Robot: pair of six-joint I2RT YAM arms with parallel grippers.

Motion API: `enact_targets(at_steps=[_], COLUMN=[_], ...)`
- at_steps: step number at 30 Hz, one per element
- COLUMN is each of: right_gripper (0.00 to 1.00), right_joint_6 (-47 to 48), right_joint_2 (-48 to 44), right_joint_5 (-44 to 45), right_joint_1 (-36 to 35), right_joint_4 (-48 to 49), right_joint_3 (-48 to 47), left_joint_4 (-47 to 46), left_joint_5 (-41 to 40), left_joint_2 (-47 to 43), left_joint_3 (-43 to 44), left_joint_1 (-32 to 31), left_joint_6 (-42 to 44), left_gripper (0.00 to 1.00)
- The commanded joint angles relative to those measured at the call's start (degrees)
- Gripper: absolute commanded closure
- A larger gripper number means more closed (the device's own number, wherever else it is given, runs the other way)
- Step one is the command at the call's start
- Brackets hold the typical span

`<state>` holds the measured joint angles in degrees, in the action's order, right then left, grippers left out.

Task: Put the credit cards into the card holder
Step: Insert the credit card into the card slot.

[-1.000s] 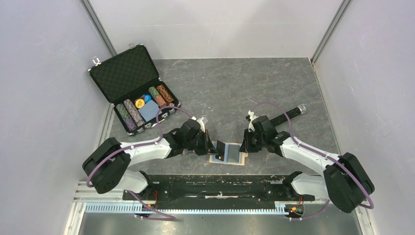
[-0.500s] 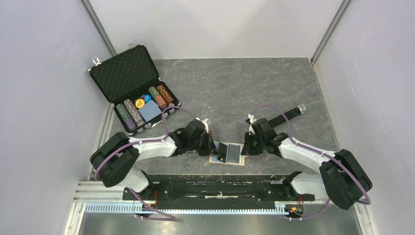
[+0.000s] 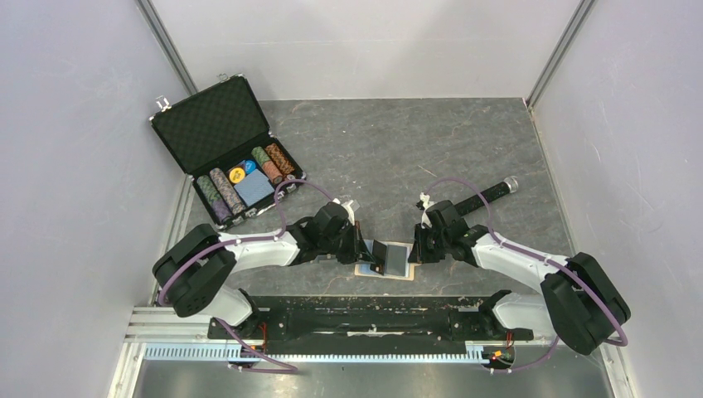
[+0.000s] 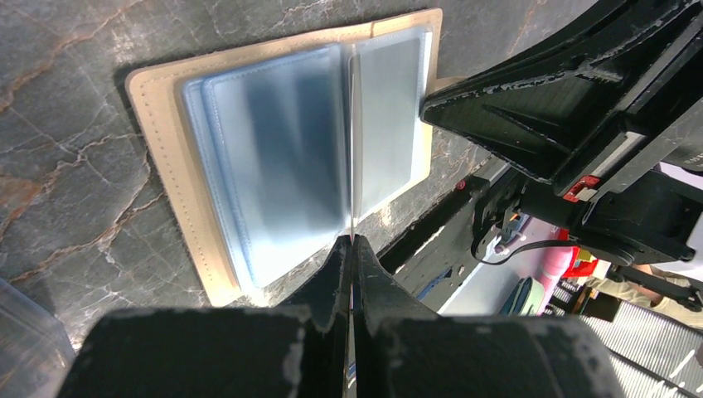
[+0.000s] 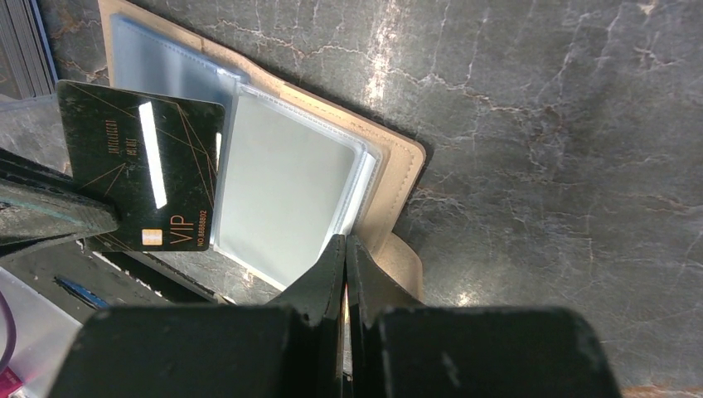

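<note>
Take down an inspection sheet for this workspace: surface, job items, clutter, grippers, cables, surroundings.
Surface: dark marbled table.
Job's things: holder open flat at the near edge, sleeves showing; black card held over it, not in a sleeve; orange card not seen.
Clutter: open chip case far left; black rod on the right.
Grippers: left gripper shut on black card; right gripper shut, tips at the sleeves' edge, grip unclear.
Cables: purple cables looped on both arms.
Surroundings: pale walls on three sides.
</note>
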<state>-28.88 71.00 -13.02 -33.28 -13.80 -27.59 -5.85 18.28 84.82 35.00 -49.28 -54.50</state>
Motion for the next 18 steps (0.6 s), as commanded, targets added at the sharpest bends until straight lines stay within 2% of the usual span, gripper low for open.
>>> enact_targets(at_steps=[1, 5, 12, 18], right_gripper=[1.0, 1.0, 1.0, 1.0], right_joint_6=[0.6, -0.7, 0.5, 1.0], right_joint_2=[1.0, 0.9, 1.9, 2.3], right_joint_5=[0.9, -0.7, 0.1, 1.3], right_joint_1=[-0.3, -0.3, -0.3, -0.3], right_joint_4=[1.8, 3.8, 2.4, 1.4], right_joint_3=[1.9, 3.1, 2.2, 1.2], left_joint_4=[-3.7, -4.9, -0.5, 2.6], left_joint_5=[-0.3, -0.1, -1.2, -4.6], left_joint_2=[0.5, 1.1, 3.6, 0.6], left_joint_3=[2.0, 1.8, 3.9, 3.1], left_joint_1=[-0.3, -0.4, -0.3, -0.4], left_joint_6=[0.4, 0.3, 2.9, 3.8], left_gripper=[0.98, 0.98, 0.98, 0.98])
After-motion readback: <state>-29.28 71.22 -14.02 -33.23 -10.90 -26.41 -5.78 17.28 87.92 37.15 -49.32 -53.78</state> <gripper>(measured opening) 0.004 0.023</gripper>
